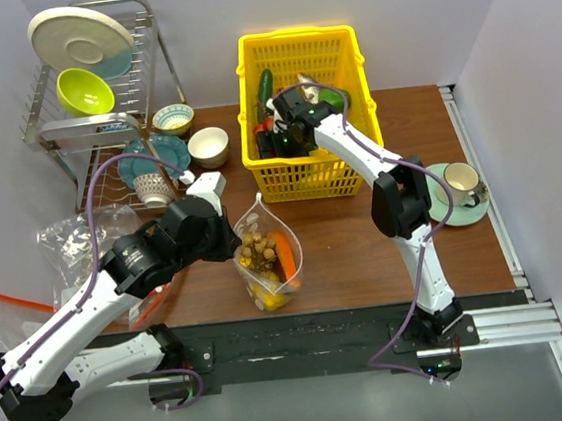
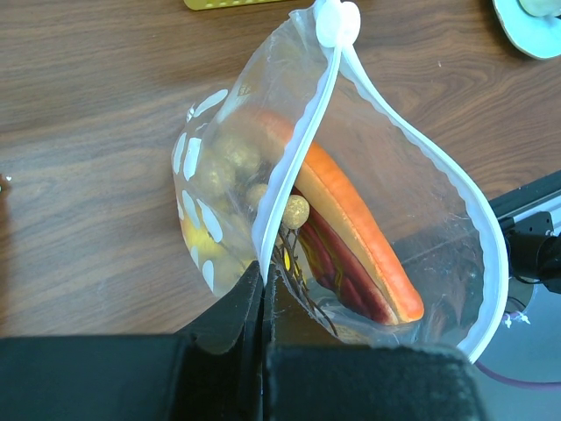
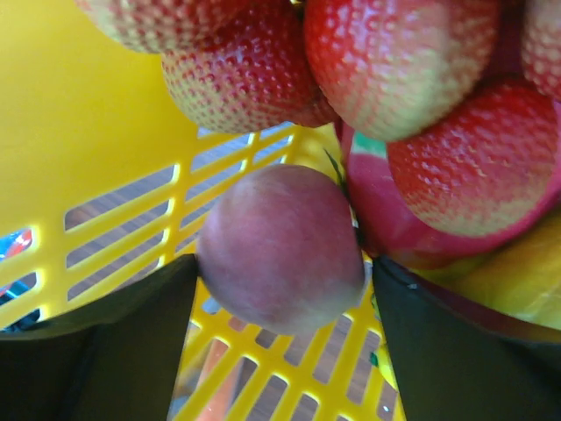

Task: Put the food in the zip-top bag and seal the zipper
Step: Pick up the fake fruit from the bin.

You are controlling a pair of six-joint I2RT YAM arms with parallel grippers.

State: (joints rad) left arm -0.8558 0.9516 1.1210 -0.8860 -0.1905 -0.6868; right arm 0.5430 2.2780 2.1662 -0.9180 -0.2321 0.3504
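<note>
The zip-top bag (image 1: 266, 257), with a hot dog (image 2: 359, 237) and brown berries (image 2: 295, 210) inside, is seen on the table (image 1: 366, 252), its zipper (image 2: 298, 149) pinched by the closed left gripper (image 2: 263, 276). In the yellow basket (image 1: 294, 43), a pink peach (image 3: 280, 246) is flanked by the right gripper (image 3: 282, 263), jaws wide; whether it is gripped cannot be told.

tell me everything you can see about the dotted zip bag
The zip-top bag is clear soft plastic printed with whitish dots, resting on the brown table near the yellow basket. Its mouth gapes open, the whitish zipper parted, with a white slider at one end. Inside are a hot dog, a brown berry cluster and something yellow. The left gripper is shut on one mouth edge.
</note>
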